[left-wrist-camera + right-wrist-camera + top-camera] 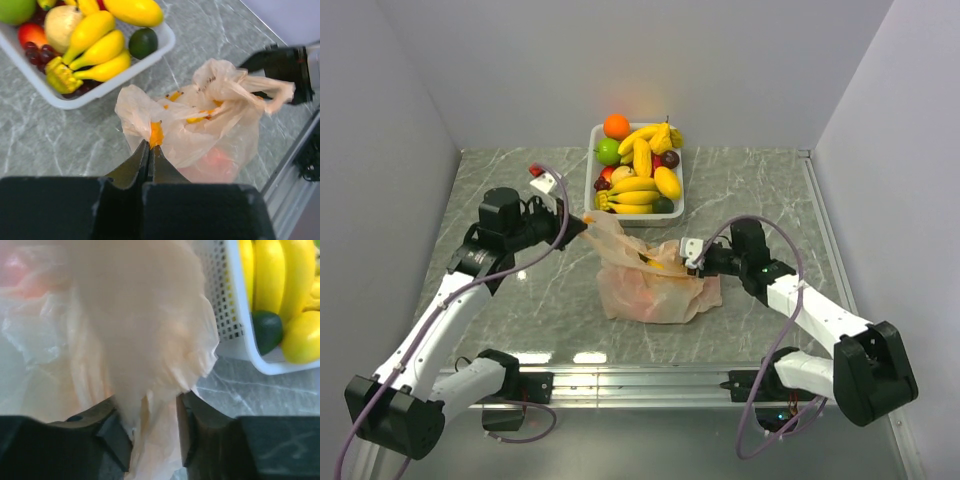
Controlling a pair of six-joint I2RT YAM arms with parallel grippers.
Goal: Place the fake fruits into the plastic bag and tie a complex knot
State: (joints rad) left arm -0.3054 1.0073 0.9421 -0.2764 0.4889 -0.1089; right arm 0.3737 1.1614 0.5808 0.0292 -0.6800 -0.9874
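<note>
Overhead view: the plastic bag (pixel 655 285) lies crumpled on the grey marbled table (pixel 760 190), midway between your two arms and just in front of the white tray (pixel 591 170). Your left gripper (pixel 582 222) meets the bag's upper left corner. Your right gripper (pixel 688 255) meets its right side. Most of the fake fruits (pixel 638 170) lie heaped in the tray, with an orange (pixel 616 125) at the far end and bananas (pixel 633 196) at the near end.

Left wrist view: the left gripper (pixel 150 150) has its fingers pressed together on a fold of the plastic bag (pixel 220 130), at a patch of orange print. The film rises from that pinch and spreads rightward to a handle end that reaches the right gripper (pixel 280 65). Yellow-orange shapes show in the bag's mouth and a reddish one glows through the film lower down; which fruits they are you cannot tell. The tray (pixel 100 91) stands right next to the bag, holding a bunch of bananas (pixel 95 52) and a dark green fruit (pixel 143 43) at its corner.

Right wrist view: the right gripper (pixel 152 425) is opening around a bunched strip of the plastic bag (pixel 135 330), its fingers apart with the gathered film between them. The film fills most of the view, out of focus. The perforated tray wall (pixel 220 305) stands just beyond it, with bananas (pixel 270 270) and the dark green fruit (pixel 267 330) inside.
</note>
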